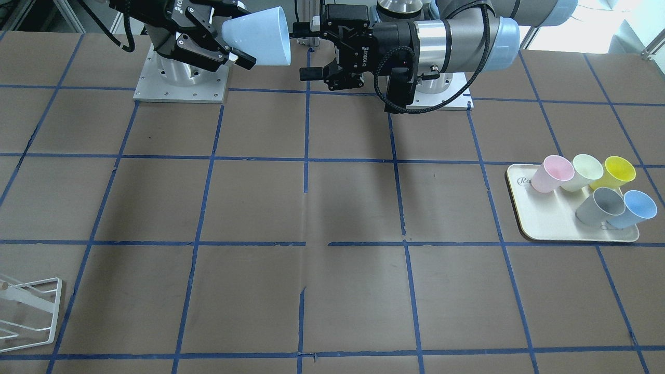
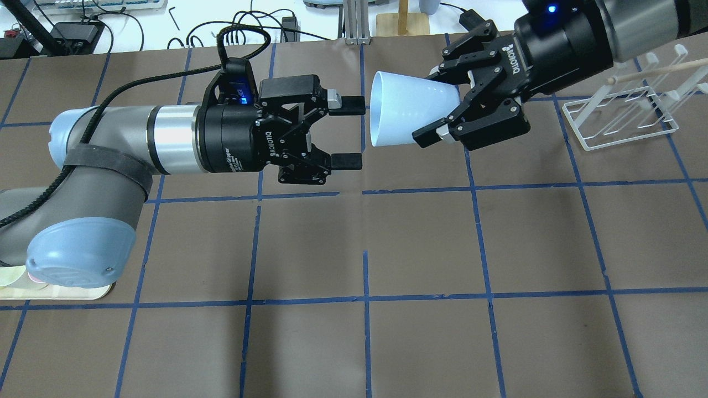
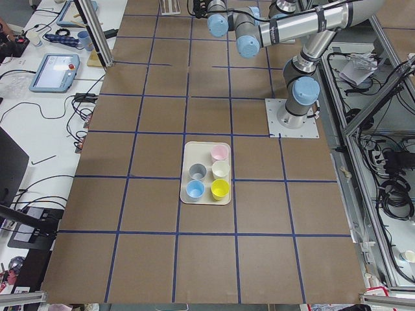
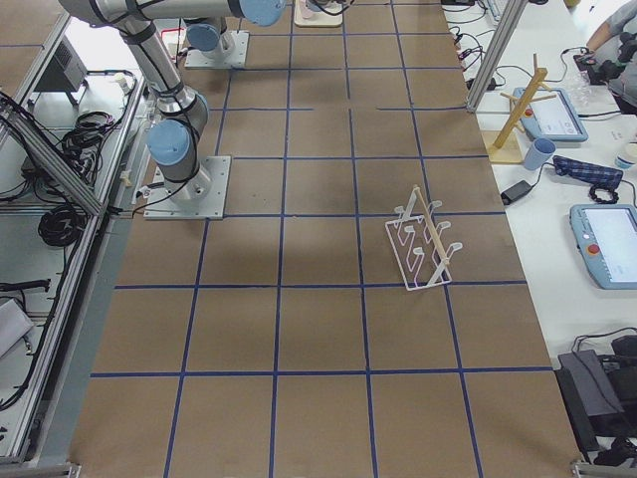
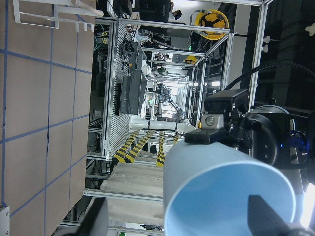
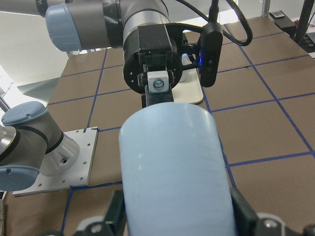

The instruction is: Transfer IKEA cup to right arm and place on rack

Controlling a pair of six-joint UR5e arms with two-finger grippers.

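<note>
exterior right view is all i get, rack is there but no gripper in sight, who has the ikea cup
Observer: The right gripper is shut on the IKEA cup, held sideways above the table.
Operator: and the other arm
Observer: The left gripper is open, facing the cup's rim, fingertips just short of it in the overhead view.
Operator: any other cups
Observer: Five on the tray: a pink cup, a cream cup, a yellow cup, a grey cup and a brighter blue cup.

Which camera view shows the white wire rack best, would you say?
The exterior right view: the rack stands whole and unobstructed. Overhead shows most of it at the frame's edge; front-facing catches only a corner; the left wrist camera, just an edge.
</note>
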